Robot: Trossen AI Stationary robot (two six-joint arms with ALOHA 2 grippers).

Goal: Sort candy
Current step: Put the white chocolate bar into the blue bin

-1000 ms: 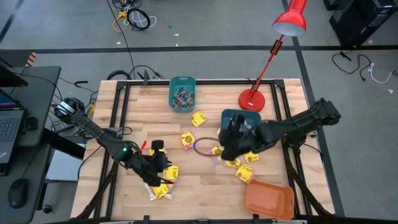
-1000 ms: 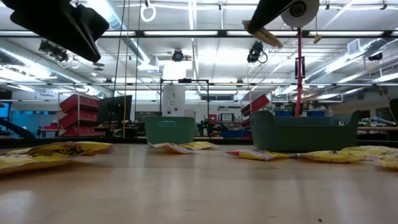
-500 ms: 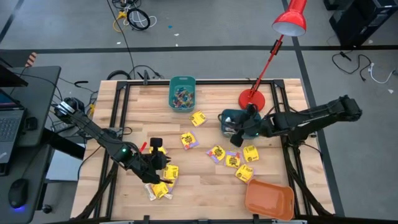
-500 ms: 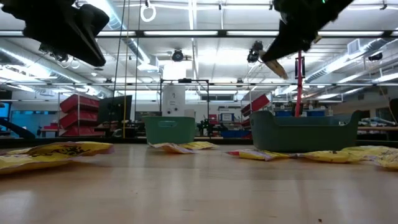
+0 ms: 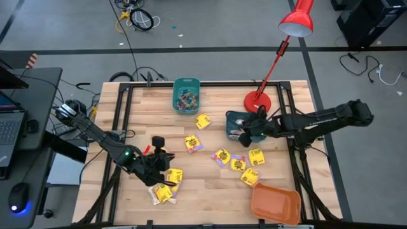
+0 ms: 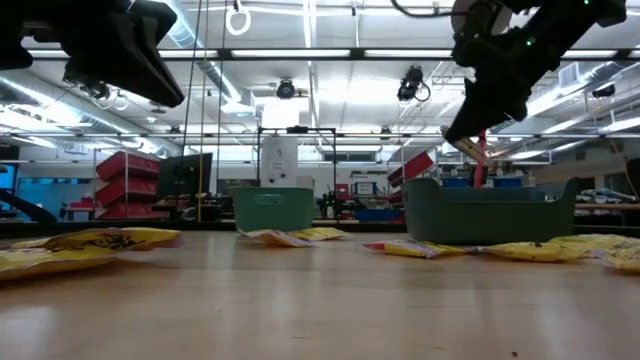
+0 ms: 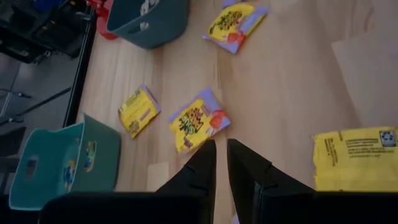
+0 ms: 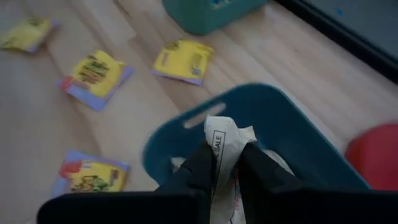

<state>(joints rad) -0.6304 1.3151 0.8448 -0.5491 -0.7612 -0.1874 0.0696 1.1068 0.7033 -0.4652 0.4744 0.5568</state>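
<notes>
The right hand (image 8: 225, 163), clamped on a pale candy wrapper (image 8: 224, 144), hovers above the dark teal bin (image 8: 298, 127). The left hand (image 7: 221, 163), fingers nearly together and empty, hangs over yellow candy packets (image 7: 199, 121) scattered on the counter (image 7: 292, 93).

Yellow candy packets (image 5: 222, 156) lie flat, scattered mid-table; one whitish wrapper (image 8: 224, 146) — pinched, crumpled.

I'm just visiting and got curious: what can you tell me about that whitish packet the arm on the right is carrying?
The whitish packet is a pale, crinkled wrapper, plastic or paper by its look, with dark print that includes the word "SALE". It stands roughly upright, pinched between the two dark fingers of the right gripper, which is shut on it. It hangs in the air above the dark teal bin, touching only the fingers. Its lower part is hidden between them.
</notes>
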